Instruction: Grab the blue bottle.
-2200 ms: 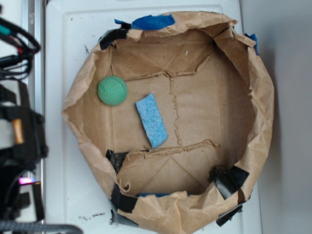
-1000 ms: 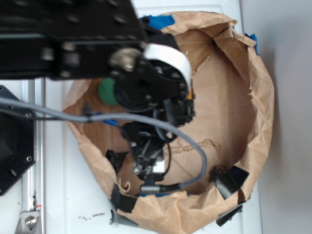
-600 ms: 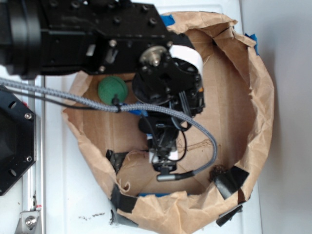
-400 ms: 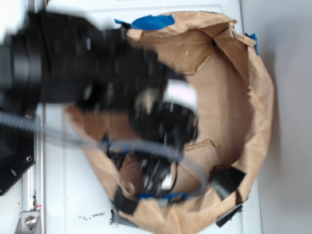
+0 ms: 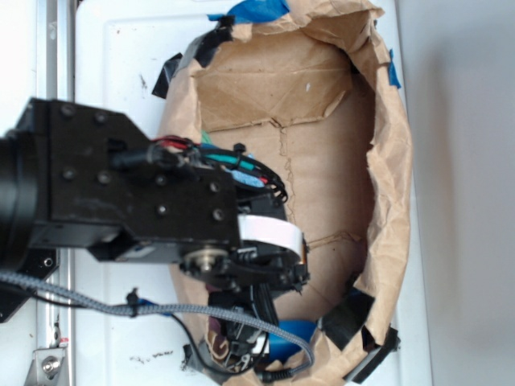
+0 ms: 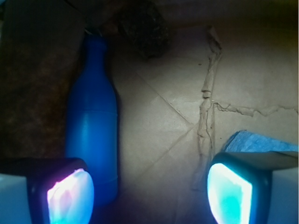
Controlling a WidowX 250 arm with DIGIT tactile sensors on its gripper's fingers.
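Blue bottle (image 6: 91, 135) lying by one fingertip (image 6: 70, 196), jaws spread wide, empty

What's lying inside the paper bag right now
The wrist view shows the blue bottle on the bag floor, a light-blue sponge corner and a dark clump. The arm covers the rest.

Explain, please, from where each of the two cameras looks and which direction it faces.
Exterior: sits overhead, faces straight down on the brown paper bag; the black arm covers the left and lower middle.
Wrist: sits on the arm behind the end effector, faces the bag's floor; both open fingers frame the bottom, with the blue bottle lying by one and a sponge corner by the other.
Shared: the bag's creased floor and a blue patch at its lower edge, apparently the bottle.
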